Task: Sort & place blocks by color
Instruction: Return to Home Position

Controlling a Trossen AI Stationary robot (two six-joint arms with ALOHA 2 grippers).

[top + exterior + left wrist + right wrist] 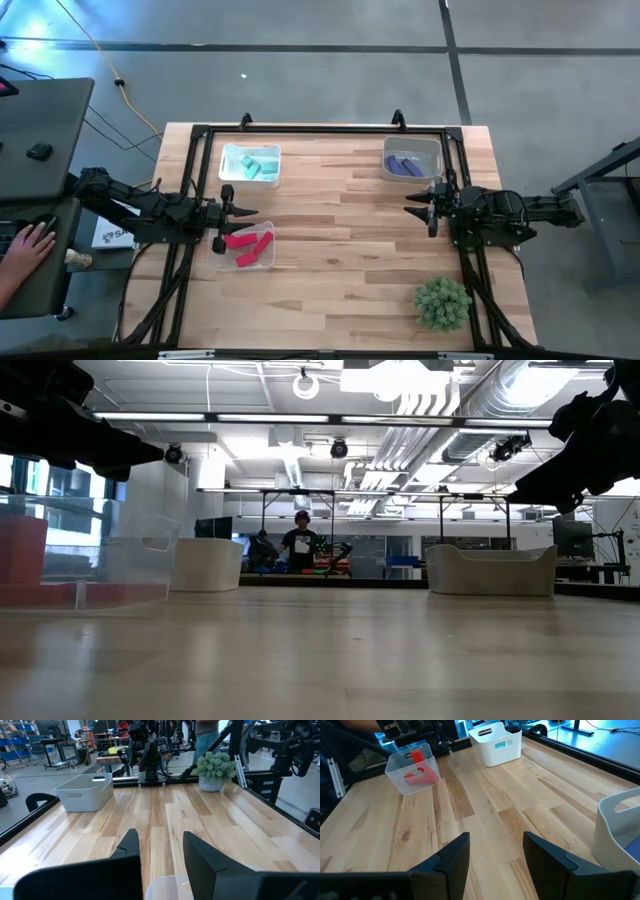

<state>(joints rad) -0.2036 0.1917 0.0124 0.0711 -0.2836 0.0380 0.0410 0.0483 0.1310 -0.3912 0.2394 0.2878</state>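
Note:
Every block I see lies in a tray. Red blocks (243,245) are in a clear tray (268,262), teal blocks (252,165) in a white tray (226,152), and purple blocks (404,166) in a white tray (432,146). My left gripper (240,213) (160,845) is open and empty, hovering at the clear tray's far edge. My right gripper (412,207) (495,851) is also open and empty, hovering next to the purple tray's near side. The right wrist view shows the red blocks (417,767) and the teal tray (495,742).
A spiky green potted plant (442,303) stands near the table's near right corner. A black frame (320,129) runs along the far and side edges. Bare wood (340,230) stretches between the two grippers. A person's hand (30,245) rests on a desk left of the table.

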